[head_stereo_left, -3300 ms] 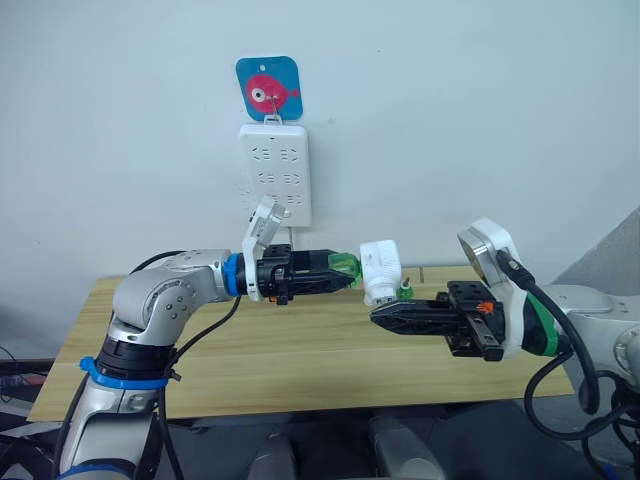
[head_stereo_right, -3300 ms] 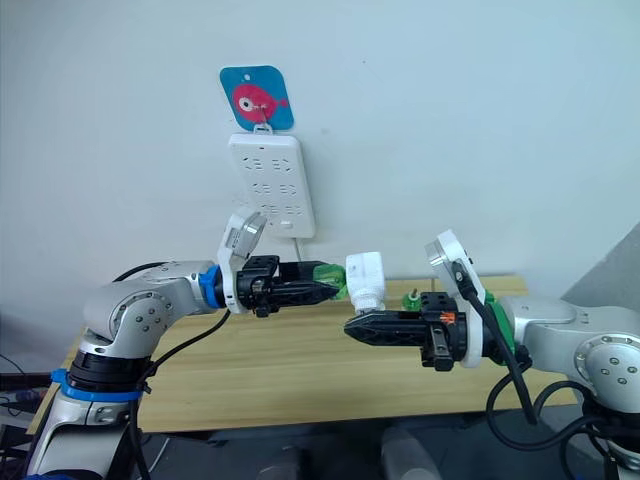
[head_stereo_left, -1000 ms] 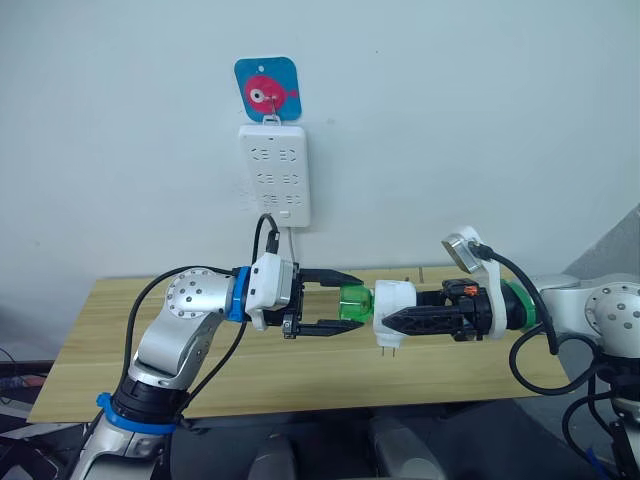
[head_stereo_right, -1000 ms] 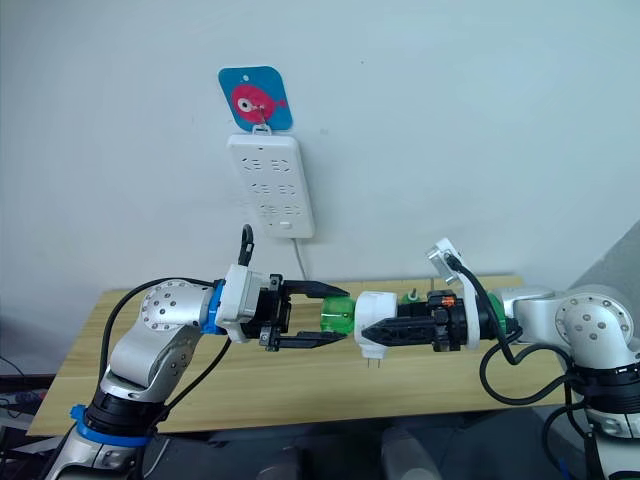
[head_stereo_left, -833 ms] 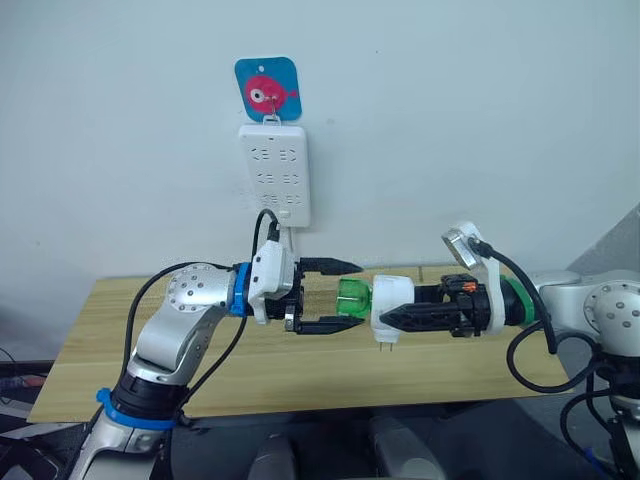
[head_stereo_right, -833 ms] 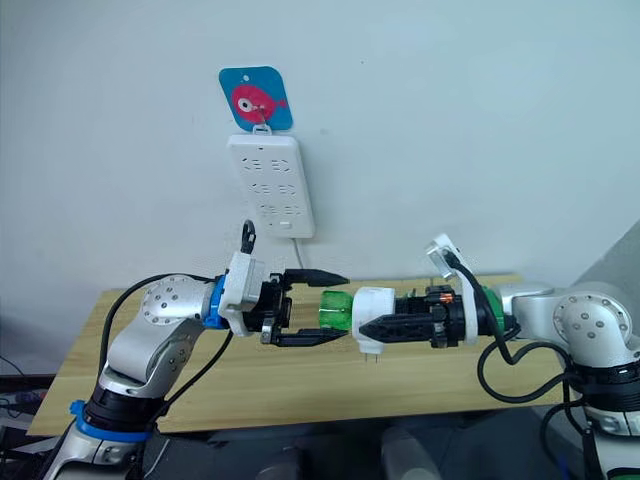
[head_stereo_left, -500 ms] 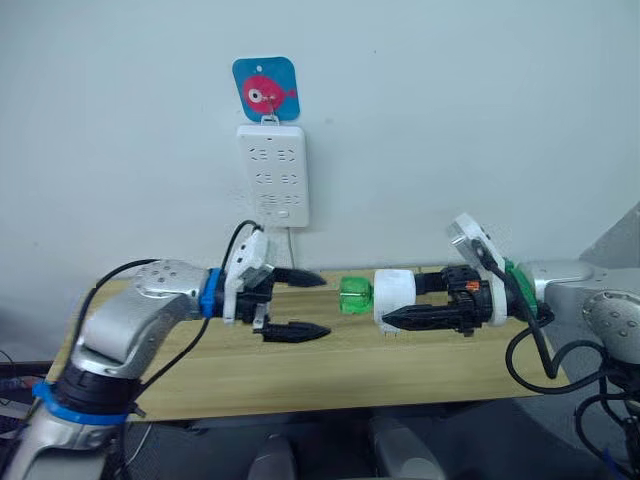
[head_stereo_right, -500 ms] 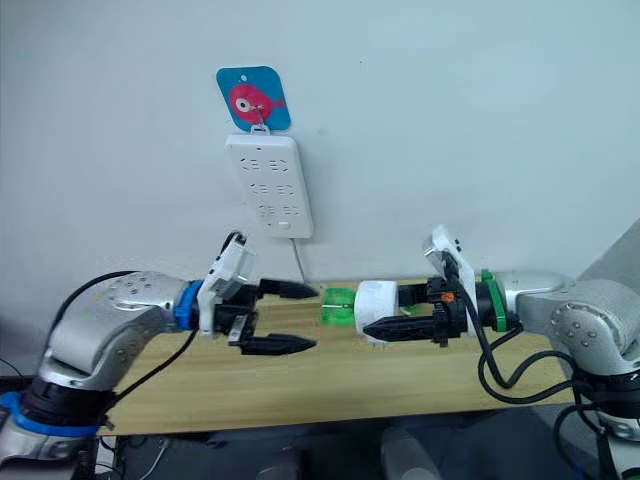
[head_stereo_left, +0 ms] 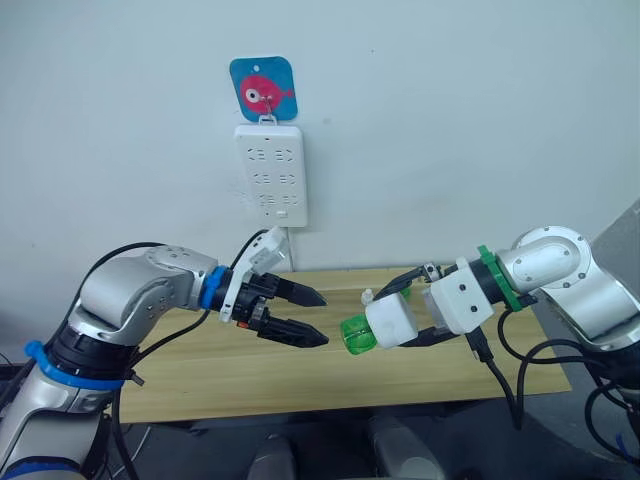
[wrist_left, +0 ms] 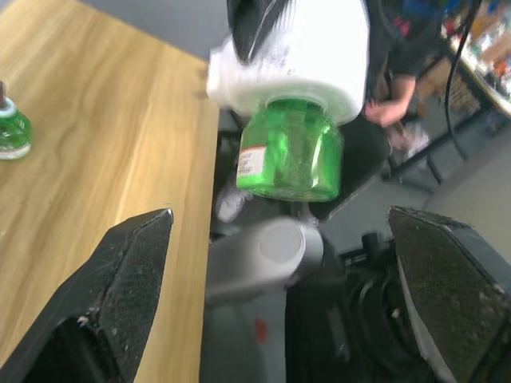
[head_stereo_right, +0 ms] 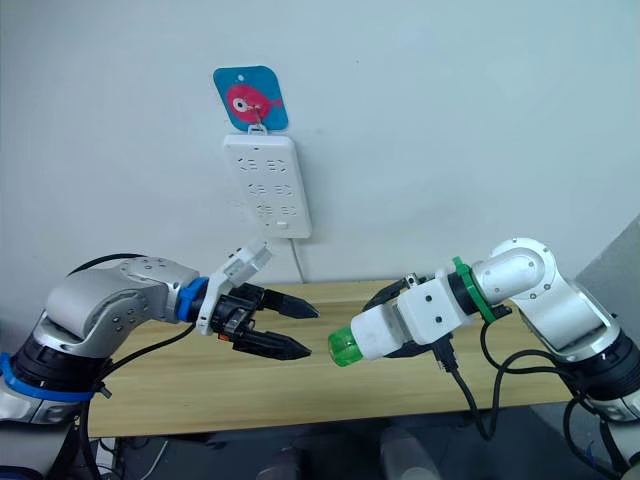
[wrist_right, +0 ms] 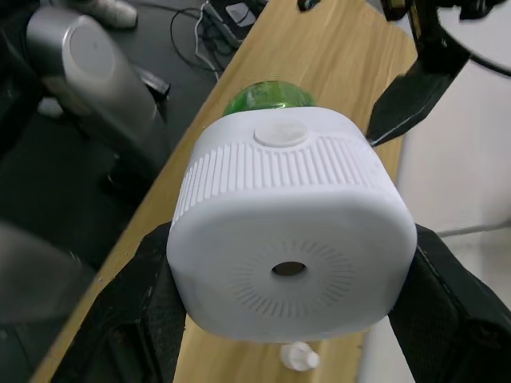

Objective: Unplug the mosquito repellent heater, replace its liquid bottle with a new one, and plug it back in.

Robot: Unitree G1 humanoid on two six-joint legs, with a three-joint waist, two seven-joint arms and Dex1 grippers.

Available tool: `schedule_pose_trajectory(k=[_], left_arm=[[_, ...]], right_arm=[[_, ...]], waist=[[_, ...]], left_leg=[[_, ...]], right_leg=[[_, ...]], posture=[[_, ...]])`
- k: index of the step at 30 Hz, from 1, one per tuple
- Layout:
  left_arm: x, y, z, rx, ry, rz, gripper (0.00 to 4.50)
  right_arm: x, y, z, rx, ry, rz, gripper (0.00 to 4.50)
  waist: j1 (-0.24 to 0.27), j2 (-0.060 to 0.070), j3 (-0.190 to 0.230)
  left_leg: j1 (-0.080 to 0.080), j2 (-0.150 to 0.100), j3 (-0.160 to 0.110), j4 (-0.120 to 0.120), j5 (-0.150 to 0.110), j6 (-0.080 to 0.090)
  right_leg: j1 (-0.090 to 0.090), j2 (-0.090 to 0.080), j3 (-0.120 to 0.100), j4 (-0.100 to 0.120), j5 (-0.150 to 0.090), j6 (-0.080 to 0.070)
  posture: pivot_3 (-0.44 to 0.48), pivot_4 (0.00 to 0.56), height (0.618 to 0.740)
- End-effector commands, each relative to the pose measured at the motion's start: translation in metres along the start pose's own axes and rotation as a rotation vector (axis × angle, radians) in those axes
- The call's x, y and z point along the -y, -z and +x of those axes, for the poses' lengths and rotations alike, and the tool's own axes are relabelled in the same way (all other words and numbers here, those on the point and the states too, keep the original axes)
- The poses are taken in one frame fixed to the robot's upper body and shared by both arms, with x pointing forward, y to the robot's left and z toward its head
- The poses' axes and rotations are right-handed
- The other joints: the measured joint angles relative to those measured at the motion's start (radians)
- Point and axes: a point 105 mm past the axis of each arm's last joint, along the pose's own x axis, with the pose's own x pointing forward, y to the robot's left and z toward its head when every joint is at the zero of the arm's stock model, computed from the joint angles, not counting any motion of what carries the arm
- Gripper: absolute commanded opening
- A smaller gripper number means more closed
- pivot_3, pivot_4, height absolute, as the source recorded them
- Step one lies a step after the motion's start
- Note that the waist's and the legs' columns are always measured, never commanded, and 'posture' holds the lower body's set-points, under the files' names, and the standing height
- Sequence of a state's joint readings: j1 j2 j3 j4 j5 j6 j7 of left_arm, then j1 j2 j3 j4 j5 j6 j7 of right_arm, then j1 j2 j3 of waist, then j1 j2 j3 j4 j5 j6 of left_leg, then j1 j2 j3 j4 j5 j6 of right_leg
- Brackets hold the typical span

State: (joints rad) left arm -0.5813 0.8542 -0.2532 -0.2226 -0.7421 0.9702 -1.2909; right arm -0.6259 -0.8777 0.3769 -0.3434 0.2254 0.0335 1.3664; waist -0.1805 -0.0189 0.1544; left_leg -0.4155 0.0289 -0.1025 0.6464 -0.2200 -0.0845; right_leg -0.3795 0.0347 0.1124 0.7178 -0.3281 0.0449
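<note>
- Holding the small white rounded plastic mosquito repellent heater (head_stereo_right: 380,331) in our right gripper (head_stereo_left: 425,325), we now have it swung down and away from the tall white multi-socket power strip (head_stereo_left: 270,173), with its green translucent liquid bottle (head_stereo_right: 343,348) pointing toward our left arm.
- Our right fingers (wrist_right: 443,319) stay clamped on either side of the heater's body, well below the power strip and above the light wooden surface (head_stereo_left: 200,370).
- Our left gripper (head_stereo_left: 305,318) has let go of the bottle and backed off; its fingers (head_stereo_left: 298,335) stand wide apart around nothing, near the bottle but clear of it.
- A half second ago the heater was level; now it tilts downward.
- We judge the new bottle is screwed in, so the replugging into the power strip remains.
- A second small green bottle (wrist_left: 9,132) stands on the surface behind the heater.
</note>
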Motion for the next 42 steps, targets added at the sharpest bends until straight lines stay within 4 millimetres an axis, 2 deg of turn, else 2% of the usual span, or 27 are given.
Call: schedule_pose_trajectory(k=[1,8,17,23,26,31,41,42], left_arm=[[0.003,-0.006,0.004,-0.022,0.048,0.068,4.50],[0.003,-0.015,0.015,0.015,0.110,0.045,4.50],[0.005,-0.010,0.026,-0.024,0.172,0.034,4.50],[0.002,-0.014,0.032,-0.009,0.182,0.027,4.50],[0.003,-0.014,0.033,-0.007,0.193,0.024,3.87],[0.006,-0.012,0.033,-0.019,0.209,0.024,2.28],[0.007,-0.009,0.034,-0.017,0.218,0.015,2.24],[0.007,-0.010,0.034,-0.013,0.220,0.014,2.24]], right_arm=[[0.008,-0.007,-0.002,-0.002,-0.003,-0.095,2.99],[0.014,-0.017,0.004,0.025,-0.007,-0.157,2.99],[0.016,-0.022,0.008,0.043,-0.010,-0.164,2.99],[0.017,-0.025,0.009,0.058,-0.010,-0.160,2.99],[0.016,-0.026,0.010,0.063,-0.013,-0.159,2.99],[0.014,-0.027,0.010,0.070,-0.018,-0.148,2.99],[0.011,-0.035,0.008,0.107,-0.027,-0.122,2.99],[0.011,-0.035,0.008,0.107,-0.024,-0.120,3.74]], waist=[[-0.003,0.000,0.000],[-0.009,0.000,0.000],[-0.013,0.000,0.000],[-0.013,0.000,0.000],[-0.014,0.000,0.000],[-0.014,0.000,0.000],[-0.014,0.000,0.000],[-0.014,0.000,0.000]], left_leg=[[0.000,0.000,-0.001,0.000,0.000,0.000],[0.000,-0.001,-0.006,0.001,0.000,0.000],[0.001,-0.001,-0.009,0.001,0.001,-0.001],[0.001,-0.001,-0.010,0.002,0.001,-0.001],[0.001,-0.001,-0.010,0.002,0.001,-0.001],[0.001,-0.001,-0.010,0.002,0.001,-0.001],[0.001,-0.001,-0.010,0.002,0.001,-0.001],[0.001,-0.001,-0.010,0.002,0.001,-0.001]], right_leg=[[0.000,0.000,-0.001,0.000,0.000,0.000],[0.003,-0.001,-0.006,0.000,0.000,0.000],[0.005,-0.001,-0.009,0.000,0.000,-0.001],[0.006,-0.002,-0.010,0.000,0.002,-0.003],[0.006,-0.002,-0.011,0.000,0.002,-0.003],[0.006,-0.002,-0.011,0.001,0.002,-0.004],[0.006,-0.002,-0.011,0.001,0.002,-0.004],[0.006,-0.002,-0.011,0.001,0.002,-0.004]], posture=[[-0.181,0.073,0.711],[-0.181,0.072,0.711],[-0.184,0.068,0.711],[-0.190,0.065,0.711],[-0.190,0.065,0.711],[-0.191,0.064,0.711],[-0.193,0.066,0.711],[-0.193,0.066,0.711]])
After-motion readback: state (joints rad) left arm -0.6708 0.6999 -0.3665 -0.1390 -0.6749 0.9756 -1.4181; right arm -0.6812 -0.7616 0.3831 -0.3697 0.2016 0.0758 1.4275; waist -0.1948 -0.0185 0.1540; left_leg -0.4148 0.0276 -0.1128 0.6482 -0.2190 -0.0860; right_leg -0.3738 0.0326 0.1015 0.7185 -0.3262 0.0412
